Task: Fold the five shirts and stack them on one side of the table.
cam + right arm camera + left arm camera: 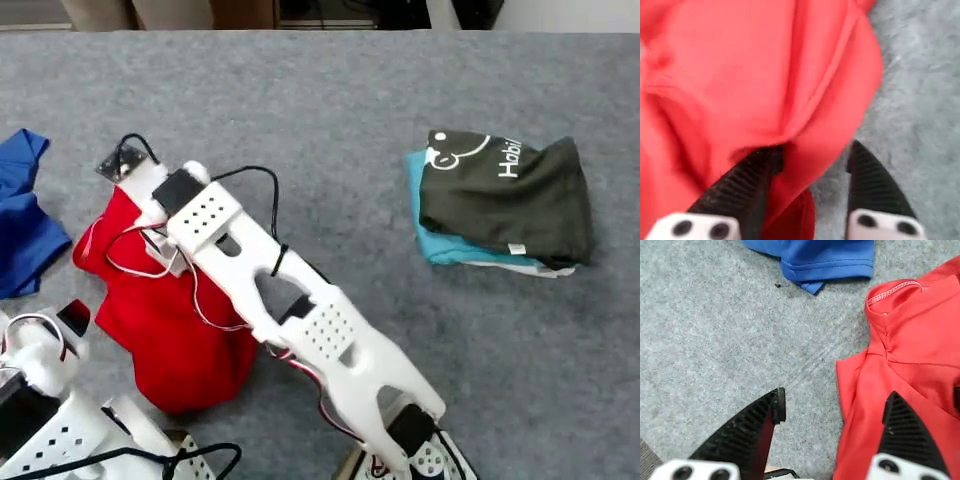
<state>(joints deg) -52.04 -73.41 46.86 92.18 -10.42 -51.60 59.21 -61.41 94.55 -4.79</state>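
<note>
A crumpled red shirt [170,330] lies at the front left of the grey table [330,120]. My right arm stretches across it, and my right gripper [812,162] is open low over the cloth, with a fold of the red shirt [765,75] bunched between its fingers. My left gripper [832,412] is open above bare table, beside the edge of the red shirt [910,350], holding nothing. A blue shirt [20,220] lies rumpled at the left edge; its hem [825,262] is beyond my left gripper. At the right, a folded dark shirt [500,200] tops a stack on a teal shirt [440,248].
A white garment edge [525,268] peeks from under the stack. My right arm's white links [300,310] and cables cross the front middle. My left arm's base [40,400] sits at the front left corner. Bare grey table lies between the red shirt and the stack.
</note>
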